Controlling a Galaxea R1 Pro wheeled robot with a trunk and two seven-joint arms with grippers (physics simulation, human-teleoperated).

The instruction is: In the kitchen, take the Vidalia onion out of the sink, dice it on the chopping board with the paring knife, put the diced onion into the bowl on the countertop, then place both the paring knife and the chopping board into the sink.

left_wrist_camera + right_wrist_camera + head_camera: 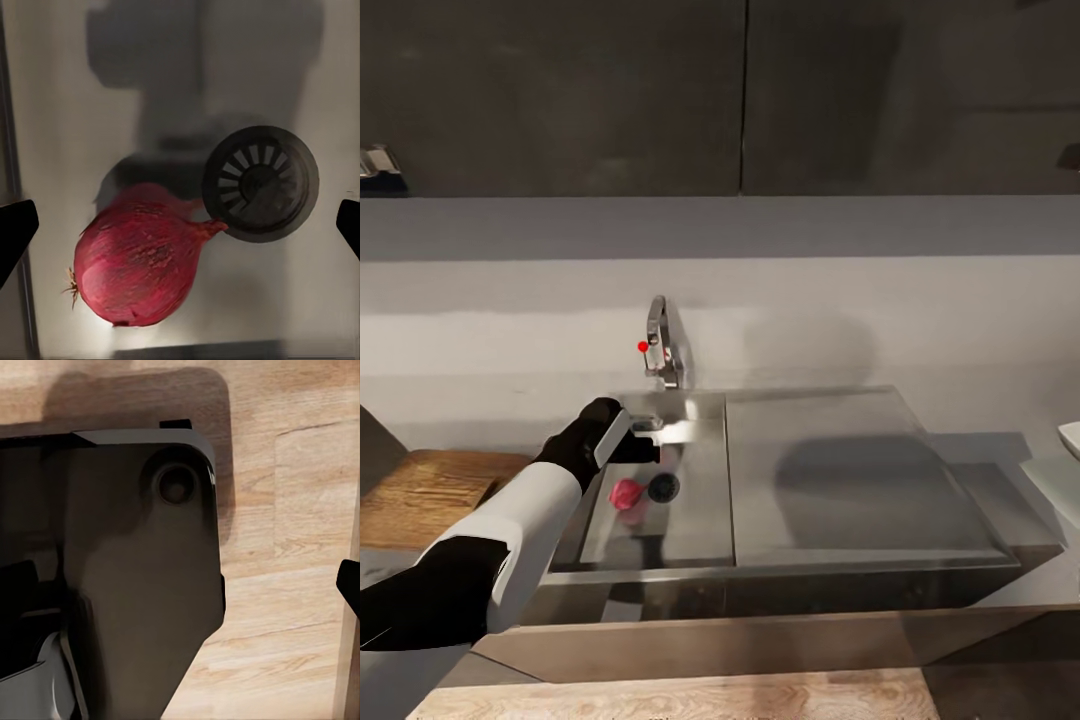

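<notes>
The Vidalia onion (139, 262), reddish-purple and papery, lies on the floor of the sink (710, 520) beside the round black drain (260, 184). In the head view the onion (625, 493) sits in the left basin next to the drain (663, 487). My left gripper (650, 440) hangs open above the basin, and the onion is below and between its fingertips (15, 229). The chopping board (430, 490) lies on the countertop (980, 480) left of the sink. A corner of the white bowl (1070, 438) shows at the far right. The paring knife is out of view. My right gripper (180, 585) hangs open beside my dark body over the wooden floor.
The chrome faucet (660, 345) with its red knob (643, 347) stands behind the basin. The flat draining surface (840, 470) covers the sink's right part. A grey backsplash and dark wall cabinets (740, 90) rise behind.
</notes>
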